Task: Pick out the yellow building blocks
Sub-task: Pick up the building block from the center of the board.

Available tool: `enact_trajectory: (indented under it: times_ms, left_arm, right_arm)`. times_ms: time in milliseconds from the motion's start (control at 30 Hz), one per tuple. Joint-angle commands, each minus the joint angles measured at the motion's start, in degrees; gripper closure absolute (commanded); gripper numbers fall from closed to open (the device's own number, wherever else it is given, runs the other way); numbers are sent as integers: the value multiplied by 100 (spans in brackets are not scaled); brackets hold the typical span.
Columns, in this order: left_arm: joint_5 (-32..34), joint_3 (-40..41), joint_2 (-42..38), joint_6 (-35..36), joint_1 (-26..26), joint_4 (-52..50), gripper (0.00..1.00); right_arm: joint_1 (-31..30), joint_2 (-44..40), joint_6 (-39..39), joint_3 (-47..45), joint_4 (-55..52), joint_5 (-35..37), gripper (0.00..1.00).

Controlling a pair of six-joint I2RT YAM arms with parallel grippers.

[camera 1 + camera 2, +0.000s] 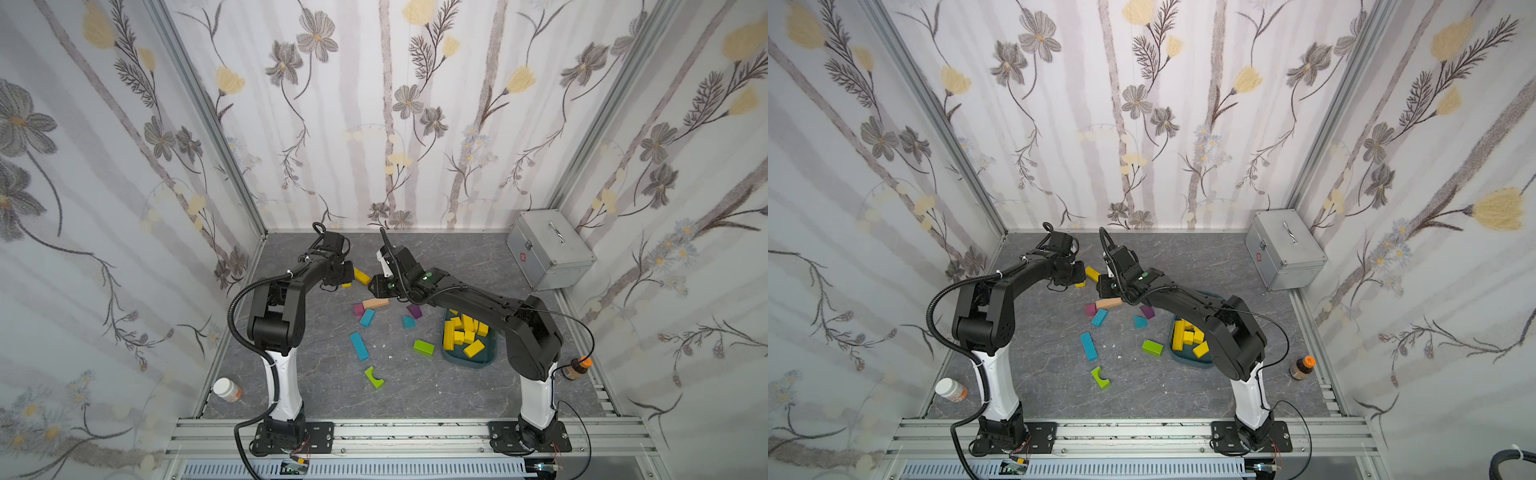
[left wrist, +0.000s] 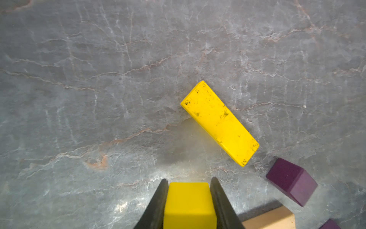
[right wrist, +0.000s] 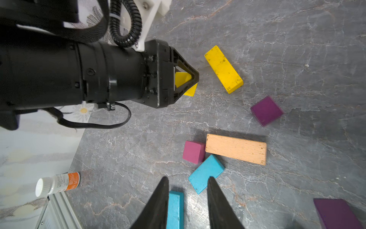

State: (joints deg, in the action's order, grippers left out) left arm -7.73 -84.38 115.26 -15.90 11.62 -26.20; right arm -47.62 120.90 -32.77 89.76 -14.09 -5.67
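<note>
Yellow building blocks lie mostly heaped in the teal tray, which sits back under my right arm, well behind my right gripper. Two more show outside it, both at my left gripper. A small yellow block is clamped between my left fingers, which press on two opposite faces. A scuffed yellow bar lies flat on the grey marbled table just ahead of my left fingertips, angled across my reach and apart from them. My left hand is low over the table; whether the small yellow block touches the surface I cannot tell. My right fingers stand apart with nothing between them, above the mixed blocks. A peach bar lies ahead of them, with a magenta cube at its end and a blue block just beside both. A purple cube lies farther out, and a long blue bar shows on the table through the gap between my right fingers.
</note>
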Motion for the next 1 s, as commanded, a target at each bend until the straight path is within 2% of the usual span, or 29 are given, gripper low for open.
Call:
enact_trajectory:
  times_ms: [0, 367, 967]
  left_arm:
    - [-80, 71, -154, -224, 42, 166, 73]
    - [-195, 380, -390, -352, 417, 229, 73]
    - [-264, 558, -529, -232, 515, 214, 73]
  right_arm:
    - [7, -180, -45, -204, 356, 164, 65]
    - [64, -708, -184, -966, 740, 457, 66]
    - [112, -412, -272, -755, 842, 200, 64]
